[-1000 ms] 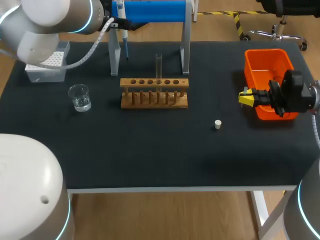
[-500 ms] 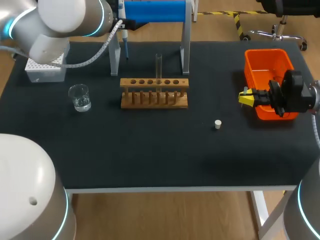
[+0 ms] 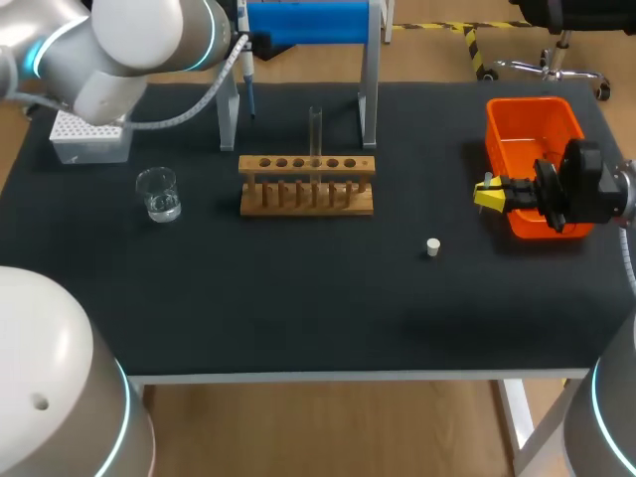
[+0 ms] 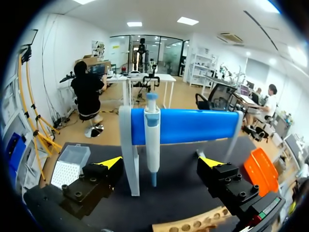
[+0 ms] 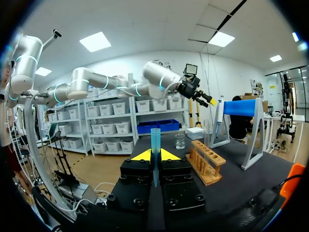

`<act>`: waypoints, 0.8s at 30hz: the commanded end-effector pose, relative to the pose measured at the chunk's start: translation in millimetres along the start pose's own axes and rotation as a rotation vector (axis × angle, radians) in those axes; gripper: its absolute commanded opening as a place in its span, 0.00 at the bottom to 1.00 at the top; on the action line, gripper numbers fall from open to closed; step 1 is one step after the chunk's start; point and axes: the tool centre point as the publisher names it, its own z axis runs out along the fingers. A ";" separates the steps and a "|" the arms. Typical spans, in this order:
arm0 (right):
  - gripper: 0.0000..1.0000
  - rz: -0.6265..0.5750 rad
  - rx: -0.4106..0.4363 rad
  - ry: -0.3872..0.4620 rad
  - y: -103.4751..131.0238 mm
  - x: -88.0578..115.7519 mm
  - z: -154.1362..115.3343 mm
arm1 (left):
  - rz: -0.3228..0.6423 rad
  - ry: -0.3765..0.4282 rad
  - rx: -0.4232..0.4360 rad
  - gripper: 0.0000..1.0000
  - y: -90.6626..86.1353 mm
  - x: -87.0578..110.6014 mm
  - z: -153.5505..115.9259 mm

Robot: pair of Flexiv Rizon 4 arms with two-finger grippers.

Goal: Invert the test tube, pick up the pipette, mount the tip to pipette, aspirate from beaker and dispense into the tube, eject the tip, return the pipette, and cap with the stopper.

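Head view puts the tip box (image 3: 89,134) at the far left of the counter (image 3: 298,298), with the beaker (image 3: 158,193) near it on the front side. The left hand (image 4: 161,162) hovers released before the blue stand (image 3: 308,20), with the hanging pipette (image 4: 152,140) ahead between its fingers, untouched. The test tube (image 3: 316,129) stands upright in the wooden rack (image 3: 307,189). The stopper (image 3: 432,246) lies alone further right. The right hand (image 5: 155,155), at the edge of the orange bin (image 3: 527,129), is clenched on a slim blue tip (image 5: 155,140).
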 end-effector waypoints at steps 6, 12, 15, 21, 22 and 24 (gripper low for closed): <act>0.00 0.000 0.000 0.002 -0.5 0.2 -1.0 | -0.010 0.000 0.017 1.00 -11.3 -2.5 28.4; 0.00 0.000 0.000 0.002 -0.5 0.2 -1.0 | -0.014 0.007 0.021 1.00 -11.7 -2.8 41.0; 0.00 0.000 0.000 0.002 -0.5 0.2 -1.0 | -0.017 0.011 0.019 1.00 -11.4 -2.6 44.8; 0.00 0.000 0.000 0.002 -0.5 0.2 -1.0 | -0.016 0.022 0.016 1.00 -10.3 0.1 52.2; 0.00 0.000 0.000 0.002 -0.5 0.2 -1.0 | -0.016 0.023 0.015 1.00 -10.3 0.7 52.9; 0.00 0.000 0.000 0.002 -0.5 0.2 -1.0 | -0.013 0.025 0.015 1.00 -10.4 2.1 54.7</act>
